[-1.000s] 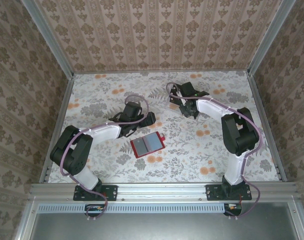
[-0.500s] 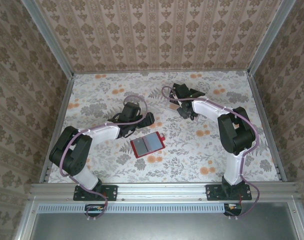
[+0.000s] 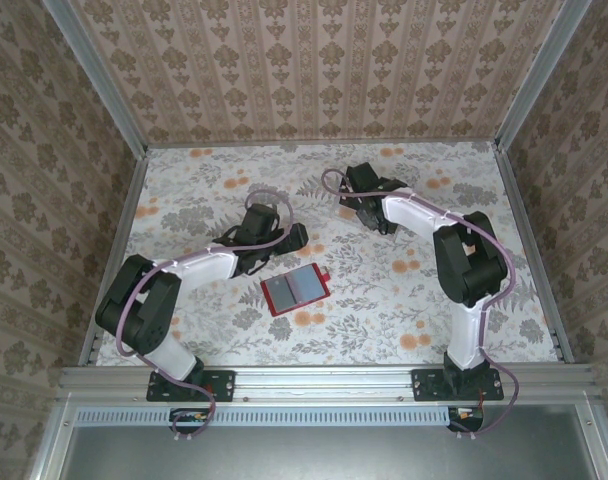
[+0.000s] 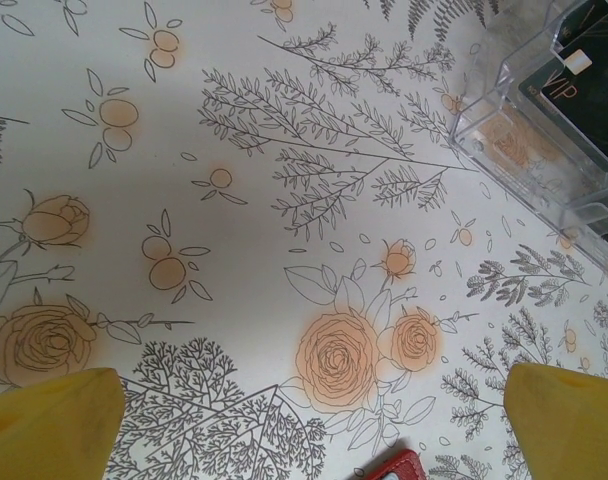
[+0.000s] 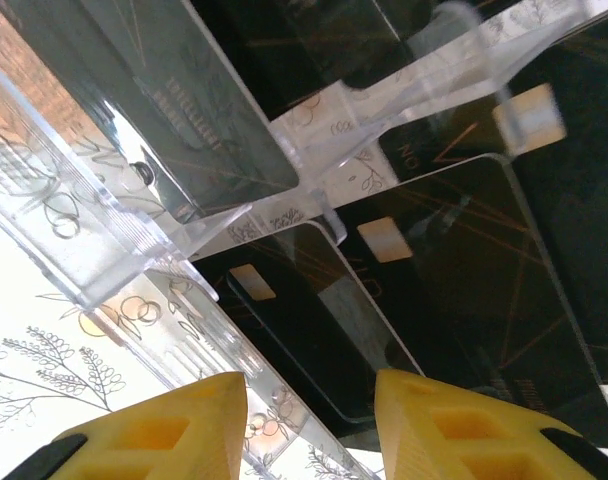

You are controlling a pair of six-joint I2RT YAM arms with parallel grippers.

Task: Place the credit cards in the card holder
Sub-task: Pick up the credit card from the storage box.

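The card holder (image 3: 295, 290), a red wallet lying open with a pale inside, sits mid-table; its corner (image 4: 394, 468) shows at the bottom edge of the left wrist view. Several black credit cards (image 5: 324, 320) stand in a clear plastic stand (image 5: 134, 250), which also shows in the left wrist view (image 4: 544, 150). My right gripper (image 5: 311, 430) is at the stand, far centre of the table (image 3: 369, 200). It is open, the lower corner of one black card lying in the gap between its yellow fingers (image 5: 174, 430). My left gripper (image 4: 314, 420) hangs wide open above bare cloth, just beyond the card holder (image 3: 296, 238).
A floral cloth covers the table (image 3: 224, 180). Patterned walls with metal posts close off the left, right and far sides. The near edge is a metal rail (image 3: 324, 378) carrying both arm bases.
My right gripper has shifted a little left at the stand and its jaws have spread wider. The left arm and the card holder have stayed where they were.
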